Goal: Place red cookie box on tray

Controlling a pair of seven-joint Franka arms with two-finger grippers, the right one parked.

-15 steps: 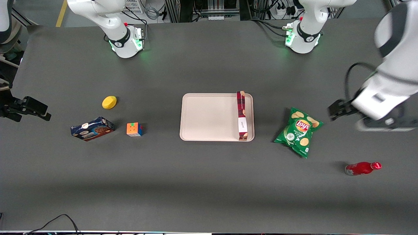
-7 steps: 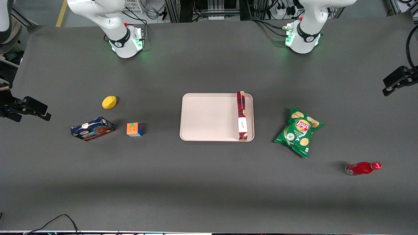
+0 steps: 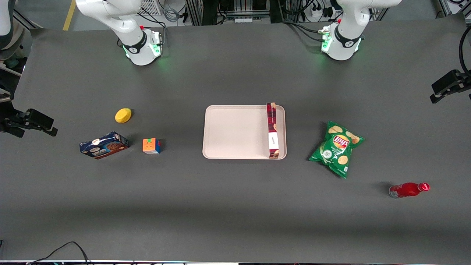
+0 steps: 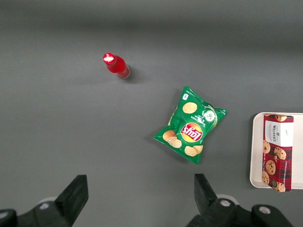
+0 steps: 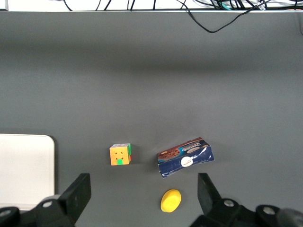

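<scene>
Item count on the worktop [image 3: 235,206]: one tray [image 3: 228,132]; one red cookie box [image 3: 272,130]; one blue cookie box [image 3: 103,145]; one green chip bag [image 3: 336,148]; one red bottle [image 3: 408,190]; one colour cube [image 3: 151,145]; one yellow rounded object [image 3: 123,115]. One working gripper [image 4: 139,198], high above the worktop's working-arm end, jaws spread wide.

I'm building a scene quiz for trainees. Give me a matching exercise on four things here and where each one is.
Things:
1. red cookie box
2. chip bag
3. red bottle
4. end effector

Places:
A. standing on the table, nearer the front camera than the chip bag
B. high above the working arm's end of the table, fingers open, holding nothing
C. on the tray, along its edge toward the working arm
D. on the table between tray and bottle

Pairs: 1-C, 2-D, 3-A, 4-B
</scene>
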